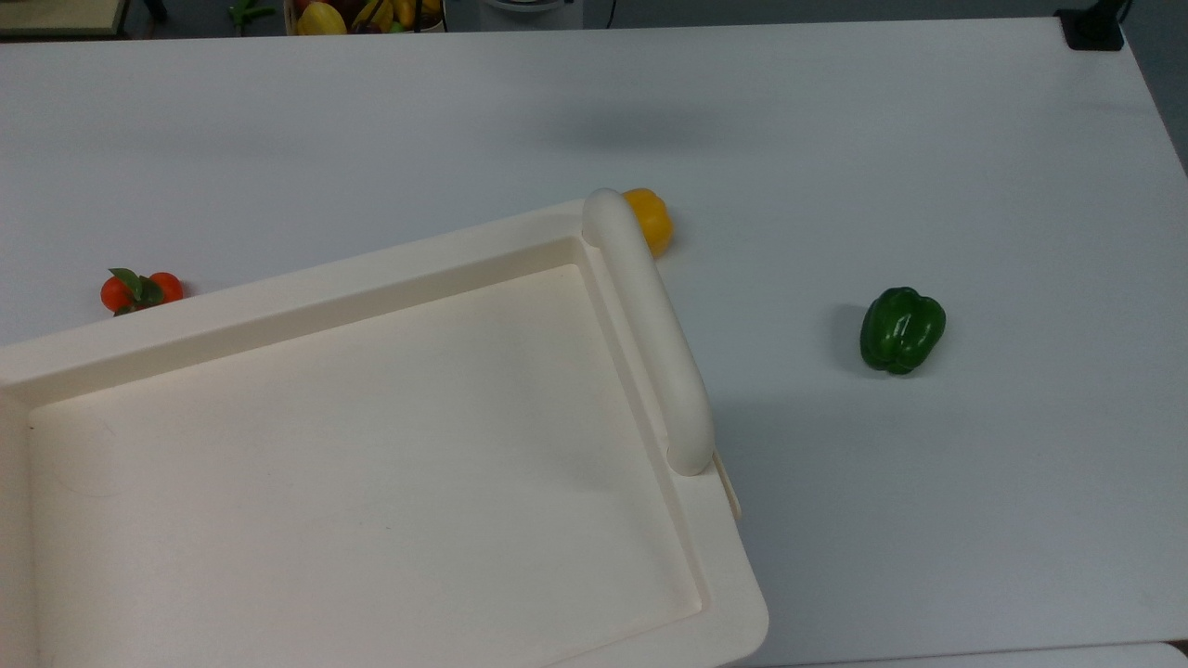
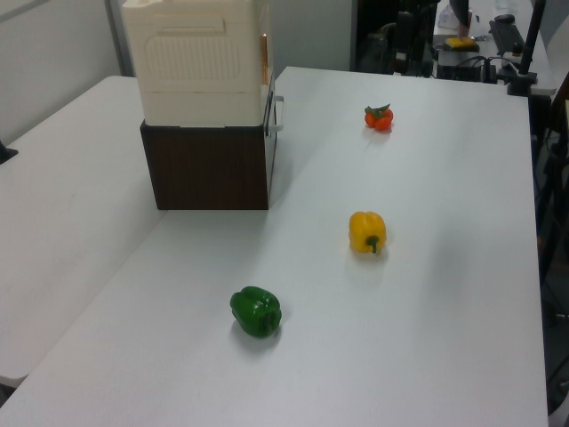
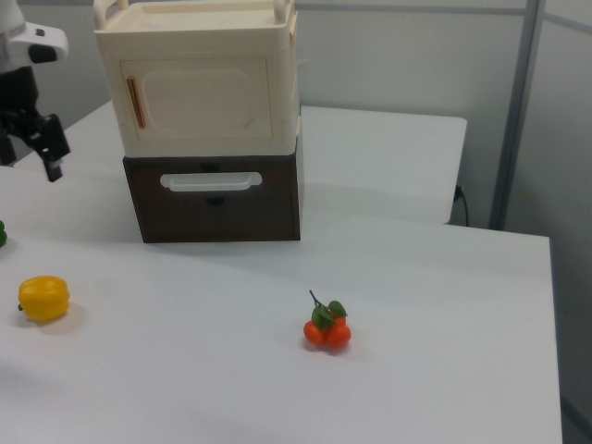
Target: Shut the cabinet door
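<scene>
A: Where does the cabinet (image 3: 199,79) stand?

B: On a dark brown base (image 3: 217,199) at the far side of the white table (image 3: 416,370) in the right view. In the top view its recessed top (image 1: 362,445) fills the lower left, with the thick bar handle (image 1: 650,325) along one edge.

A: And the cabinet door (image 3: 199,104)?

B: It lies flat in the cabinet's front face in the right view, flush with the frame, a thin orange strip on the right view's left edge of the panel.

A: The end effector (image 3: 42,148)?

B: High at the right view's left edge, off the table, apart from the cabinet. Its fingers are spread.

A: What else is on the table?

B: A yellow pepper (image 2: 367,231), a green pepper (image 2: 256,311) and a small cluster of tomatoes (image 3: 326,328), all well apart from one another. In the top view the yellow pepper sits just behind the end of the bar handle.
</scene>
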Controlling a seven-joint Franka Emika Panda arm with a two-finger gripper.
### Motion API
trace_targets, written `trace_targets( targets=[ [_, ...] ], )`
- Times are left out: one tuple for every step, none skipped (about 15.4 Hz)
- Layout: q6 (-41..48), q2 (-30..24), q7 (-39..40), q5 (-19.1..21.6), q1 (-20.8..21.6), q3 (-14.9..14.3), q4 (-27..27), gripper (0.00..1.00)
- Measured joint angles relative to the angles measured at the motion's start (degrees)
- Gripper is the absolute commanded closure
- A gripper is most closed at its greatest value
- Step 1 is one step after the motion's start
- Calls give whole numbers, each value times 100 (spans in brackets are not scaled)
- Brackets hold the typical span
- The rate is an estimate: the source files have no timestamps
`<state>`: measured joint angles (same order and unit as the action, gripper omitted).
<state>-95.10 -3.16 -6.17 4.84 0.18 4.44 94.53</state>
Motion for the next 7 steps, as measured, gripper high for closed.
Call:
trace_targets(
  targets=[
    [-190, 38, 190, -52, 0, -10, 39, 0],
    [-372, 79, 347, -146, -2, -30, 74, 0],
    [-497, 121, 489, -228, -3, -71, 97, 0],
    [-555, 157, 660, -270, -5, -125, 101, 0],
    [-569, 177, 848, -276, -7, -186, 101, 0],
    [-569, 180, 978, -276, -12, -232, 101, 0],
    [-569, 178, 1039, -276, -13, -252, 99, 0]
  ],
)
